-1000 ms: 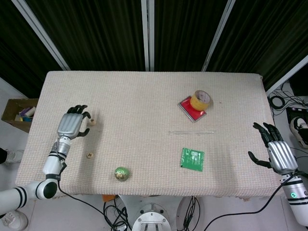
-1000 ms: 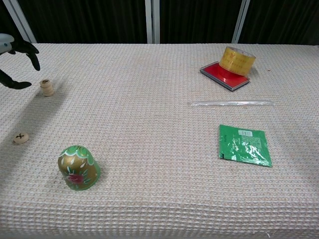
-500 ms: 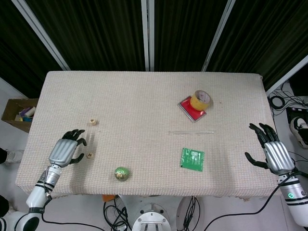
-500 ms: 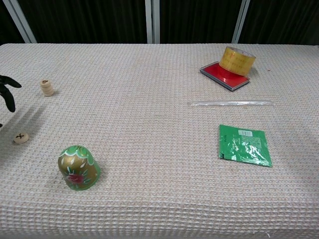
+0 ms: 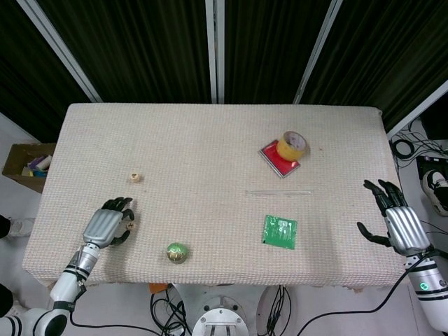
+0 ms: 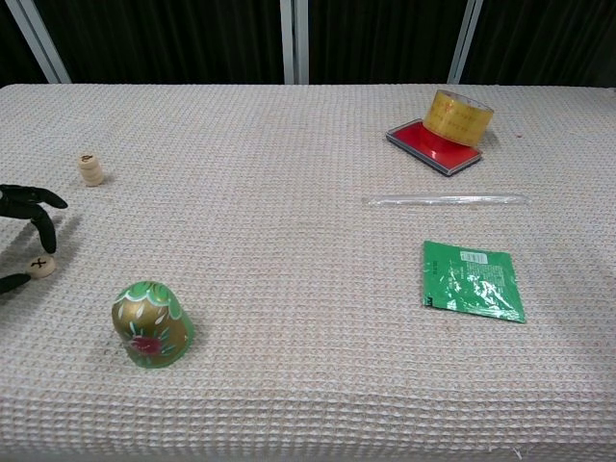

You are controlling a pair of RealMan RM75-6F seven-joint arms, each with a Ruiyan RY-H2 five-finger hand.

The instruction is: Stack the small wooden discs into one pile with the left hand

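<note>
Both hands are showing ribbed silver-grey back plates and black fingers. The left hand (image 5: 105, 226) is joining a slim silver wrist and a white forearm with a black band. The right hand (image 5: 400, 225) is carrying a white forearm with a small green light.

Dark fingertips (image 6: 38, 219) of the robot's left hand (image 6: 24, 217) reach in from the frame's left edge, poised just above a single wooden disc (image 6: 40, 266) marked with an X; whether they touch it cannot be told. Farther back on the woven table cover (image 6: 289, 192), a short pile of discs (image 6: 90, 169) stands upright. A green-and-gold painted dome (image 6: 151, 324) sits near the front, right of the lone disc. Across the table, a yellow tape roll (image 6: 458, 116) rests tilted on a red flat case (image 6: 435, 147), with a clear plastic strip (image 6: 445, 200) and a green packet (image 6: 473, 280) lying nearer the camera.
</note>
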